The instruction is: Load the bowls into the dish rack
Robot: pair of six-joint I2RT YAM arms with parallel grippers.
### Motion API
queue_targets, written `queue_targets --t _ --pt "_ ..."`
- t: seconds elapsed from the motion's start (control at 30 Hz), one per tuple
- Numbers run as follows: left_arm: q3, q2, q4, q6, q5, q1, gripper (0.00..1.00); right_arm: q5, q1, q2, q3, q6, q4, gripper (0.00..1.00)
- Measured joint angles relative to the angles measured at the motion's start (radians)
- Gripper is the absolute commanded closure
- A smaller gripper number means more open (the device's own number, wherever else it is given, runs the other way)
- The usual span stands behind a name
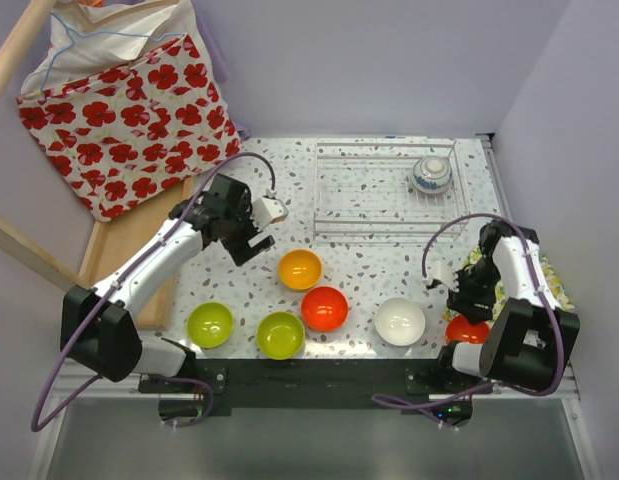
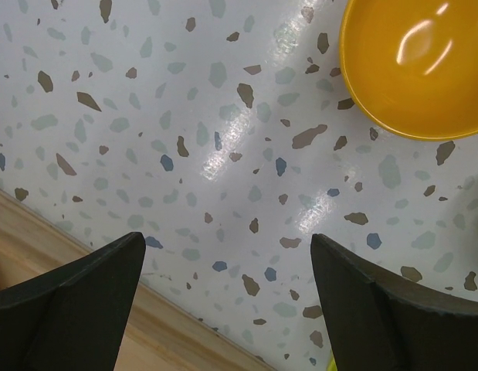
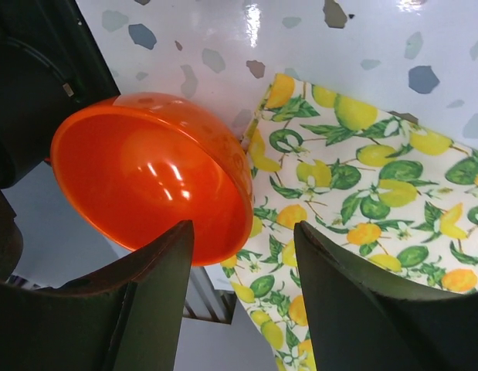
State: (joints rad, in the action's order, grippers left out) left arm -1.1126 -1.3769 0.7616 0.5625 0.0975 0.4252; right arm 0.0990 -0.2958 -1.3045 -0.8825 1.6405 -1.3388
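Top external view: looked down on a speckled table. Found a red-flowered bag at 10 o'clock and a wooden tray at 9 o'clock, partly under the left arm. Found the dish rack toward 1 o'clock, holding one thing only: a blue-patterned bowl in the rack's 2 o'clock corner. Glimpsed a lemon-print cloth at 3 o'clock, mostly hidden by the right arm.

Counted six bowls loose on the table, outside the rack, all empty:
- orange-yellow bowl near the centre
- middle red-orange bowl at its 5 o'clock
- left lime green bowl and right lime green bowl toward 7 o'clock
- white bowl toward 5 o'clock
- right red-orange bowl at 4 o'clock, by the right arm's base

Left wrist view: showed the left gripper spread wide, holding nothing, above bare table beside the tray's edge.

Right wrist view: showed the right gripper with jaws apart, straddling the tilted right red-orange bowl's rim. Not clamped, one finger clear of it.
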Motion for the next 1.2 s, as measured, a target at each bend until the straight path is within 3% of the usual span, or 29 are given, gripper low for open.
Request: queue_targets --t 0.23,0.33,0.43,0.47,0.6,0.9,1.2 --pt "-0.008 -0.01 0.002 0.004 -0.008 0.0 0.07 0.0 0.0 -0.032 0.024 -0.002 0.0 0.45" --pt "-0.009 -0.016 0.002 0.004 -0.008 0.0 0.06 0.0 0.0 -0.045 0.035 -0.01 0.0 0.55" --pt "-0.01 -0.022 0.002 0.004 -0.008 0.0 0.07 0.001 0.0 -0.053 0.042 -0.023 0.01 0.72" --pt "-0.01 -0.024 0.002 0.004 -0.008 0.0 0.07 0.001 0.0 -0.054 0.042 -0.029 0.019 0.84" --pt "-0.01 -0.03 0.002 0.004 -0.008 0.0 0.07 0.002 0.0 -0.064 0.041 -0.055 0.05 0.98" --pt "-0.012 -0.031 -0.013 0.003 -0.008 0.0 0.07 0.069 0.001 -0.061 -0.087 -0.086 0.062 1.0" --pt "0.0 -0.017 -0.02 0.003 -0.008 -0.001 0.06 0.179 0.064 -0.14 -0.235 -0.265 0.205 1.0"
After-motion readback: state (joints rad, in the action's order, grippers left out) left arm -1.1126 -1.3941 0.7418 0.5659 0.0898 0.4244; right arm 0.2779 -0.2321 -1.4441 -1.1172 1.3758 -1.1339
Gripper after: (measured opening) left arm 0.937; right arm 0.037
